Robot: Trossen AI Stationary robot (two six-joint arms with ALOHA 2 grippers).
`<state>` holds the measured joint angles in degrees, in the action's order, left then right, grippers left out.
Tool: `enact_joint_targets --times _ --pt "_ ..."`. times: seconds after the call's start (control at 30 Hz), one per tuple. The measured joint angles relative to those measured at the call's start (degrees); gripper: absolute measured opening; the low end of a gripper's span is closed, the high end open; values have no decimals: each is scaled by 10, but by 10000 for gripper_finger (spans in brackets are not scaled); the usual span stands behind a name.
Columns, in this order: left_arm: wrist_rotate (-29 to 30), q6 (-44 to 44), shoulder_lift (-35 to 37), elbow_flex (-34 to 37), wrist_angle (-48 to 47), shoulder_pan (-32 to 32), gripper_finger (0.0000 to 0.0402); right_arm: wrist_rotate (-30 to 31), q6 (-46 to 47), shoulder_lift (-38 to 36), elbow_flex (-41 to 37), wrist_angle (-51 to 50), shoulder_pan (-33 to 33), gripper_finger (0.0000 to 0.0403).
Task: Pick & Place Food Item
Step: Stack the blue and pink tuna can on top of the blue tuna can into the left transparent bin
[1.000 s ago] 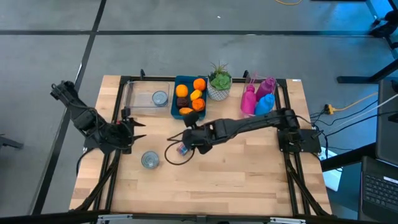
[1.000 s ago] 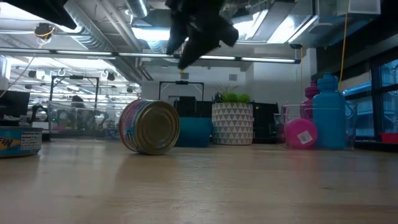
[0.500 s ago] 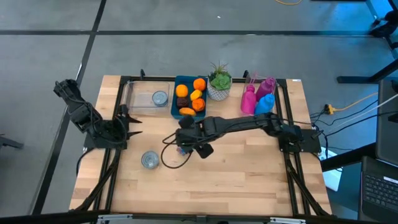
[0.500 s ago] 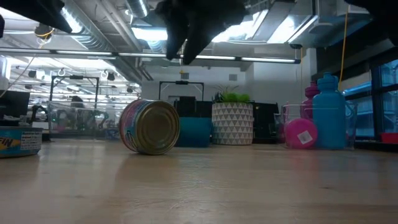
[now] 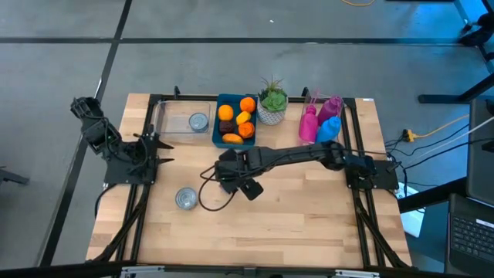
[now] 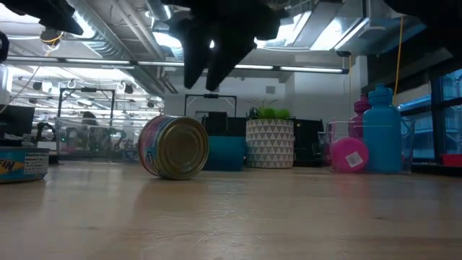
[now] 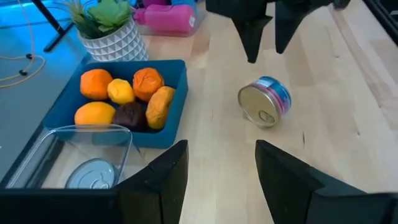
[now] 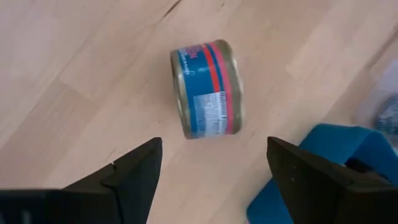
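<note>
Tin can (image 8: 207, 89) on its side is my target; it lies on the wooden table (image 5: 309, 224) just in front of the blue tray (image 7: 173, 93) of fruit, label showing, one flat end toward the left arm. My right gripper (image 6: 211, 68) hangs directly above it, jaws spread and empty, not touching. The left gripper (image 7: 214, 165) waits off to the left of the tray, parted and holding nothing. I judge the can rigid, fairly heavy, with smooth metal that rolls easily. I'd pinch across the two flat ends, though from the low view I can't quite tell how well the jaws line up.
</note>
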<state>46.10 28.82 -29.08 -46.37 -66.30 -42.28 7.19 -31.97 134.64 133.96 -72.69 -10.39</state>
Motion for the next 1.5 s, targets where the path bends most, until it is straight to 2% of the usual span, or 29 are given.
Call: enact_joint_targets --times 0.8,1.5 --pt "7 4 -3 1 -2 0 180 -11 -29 22 0 63 -1 288" --pt "7 5 -3 1 -2 0 180 -7 -35 75 -1 92 4 288"
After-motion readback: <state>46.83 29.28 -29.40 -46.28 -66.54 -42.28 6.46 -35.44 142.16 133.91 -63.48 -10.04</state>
